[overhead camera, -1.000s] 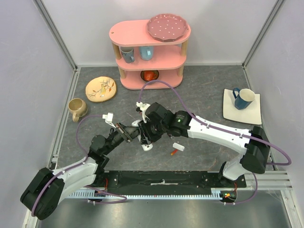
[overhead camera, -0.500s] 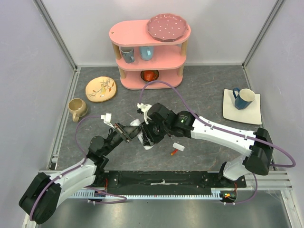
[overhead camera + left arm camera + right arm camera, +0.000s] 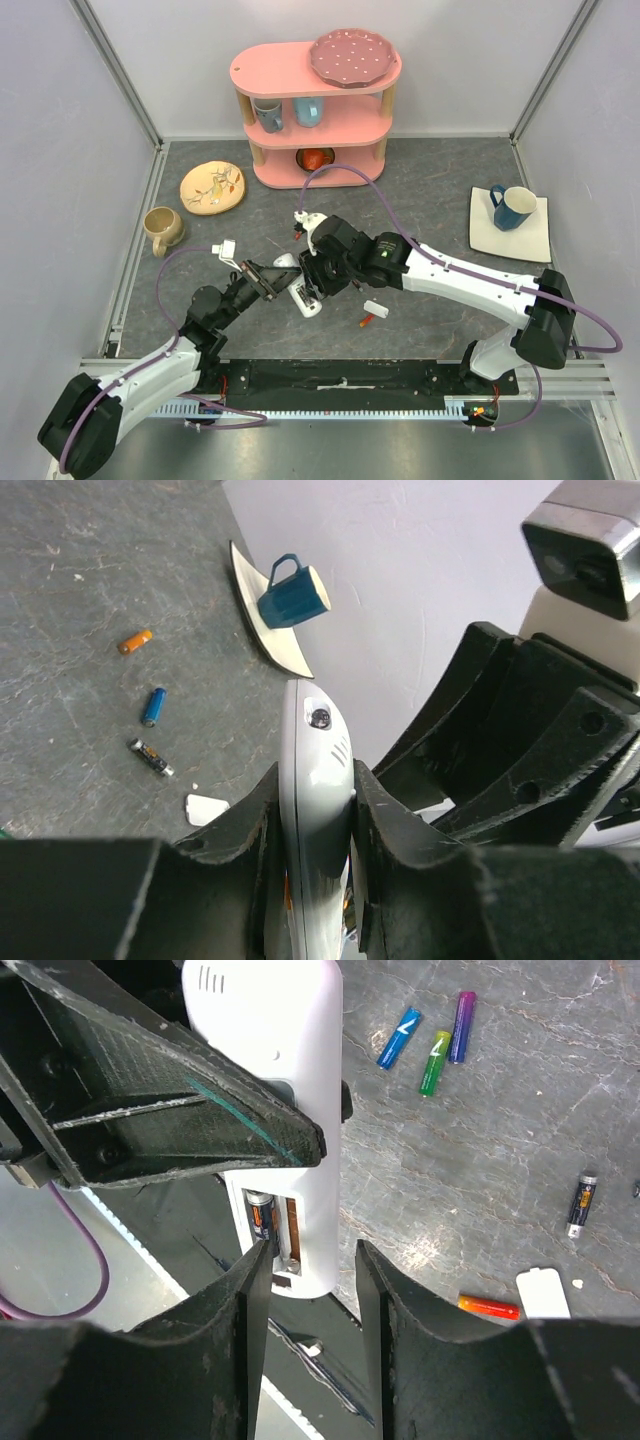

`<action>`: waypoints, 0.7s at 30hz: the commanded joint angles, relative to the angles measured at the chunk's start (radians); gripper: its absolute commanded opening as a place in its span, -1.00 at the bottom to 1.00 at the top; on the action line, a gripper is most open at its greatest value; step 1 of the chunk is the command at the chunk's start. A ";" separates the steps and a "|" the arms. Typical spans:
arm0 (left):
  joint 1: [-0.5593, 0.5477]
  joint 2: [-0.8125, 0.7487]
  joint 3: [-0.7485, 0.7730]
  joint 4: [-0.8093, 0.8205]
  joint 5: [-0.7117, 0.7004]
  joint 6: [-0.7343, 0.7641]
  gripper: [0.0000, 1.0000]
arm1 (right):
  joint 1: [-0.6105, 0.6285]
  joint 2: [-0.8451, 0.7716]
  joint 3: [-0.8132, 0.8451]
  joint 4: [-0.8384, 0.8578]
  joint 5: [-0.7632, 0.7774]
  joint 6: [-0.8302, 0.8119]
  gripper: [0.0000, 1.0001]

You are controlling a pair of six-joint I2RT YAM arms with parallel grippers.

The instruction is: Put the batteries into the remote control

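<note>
Well — the left jaws clamp the remote control (image 3: 312, 760) edgewise above the surface (image 3: 480, 1160), one cell (image 3: 262, 1215) lying in its open bay (image 3: 292, 1228); the right jaws hang parted and empty, just over that end. Likely risk — a nudge there pops the cell out or twists the remote.

White arms (image 3: 470, 285) with black joints (image 3: 540, 335), black hands (image 3: 308, 1252), purple cables (image 3: 345, 172).

At the back I see a pink 3-tier shelf (image 3: 270, 68) with a pink dotted plate (image 3: 350, 56) on top, 2 blue mugs (image 3: 268, 113) on its middle level and an orange-red cup (image 3: 317, 158) at the bottom. Left of it lies a yellow flowered plate (image 3: 212, 187), with a beige mug (image 3: 162, 229) nearer me. Far right, a dark blue mug (image 3: 513, 207) stands on a square white plate (image 3: 535, 238).
</note>
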 commanded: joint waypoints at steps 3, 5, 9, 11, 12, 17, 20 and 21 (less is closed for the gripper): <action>-0.003 -0.015 0.001 -0.082 -0.021 -0.009 -0.96 | 0.006 -0.001 0.037 0.004 0.091 0.003 -0.01; -0.003 -0.012 0.001 -0.080 -0.019 -0.006 -0.96 | 0.009 -0.010 0.040 0.016 0.108 0.004 0.04; -0.003 -0.010 -0.005 -0.063 -0.013 -0.009 -0.96 | 0.006 -0.052 0.028 0.050 0.138 0.004 0.11; -0.003 -0.010 -0.008 -0.038 -0.002 -0.012 -0.96 | 0.002 -0.068 0.011 0.062 0.141 0.004 0.14; -0.003 -0.012 -0.012 -0.029 0.002 -0.015 -0.96 | 0.000 -0.088 -0.012 0.077 0.142 0.007 0.19; -0.001 0.019 -0.018 0.087 0.047 -0.038 -0.96 | -0.053 -0.191 -0.190 0.212 0.037 0.033 0.29; -0.001 0.074 -0.011 0.182 0.088 -0.065 -0.96 | -0.104 -0.268 -0.309 0.344 -0.072 0.070 0.32; -0.001 0.088 -0.008 0.202 0.108 -0.073 -0.96 | -0.119 -0.288 -0.337 0.408 -0.103 0.081 0.36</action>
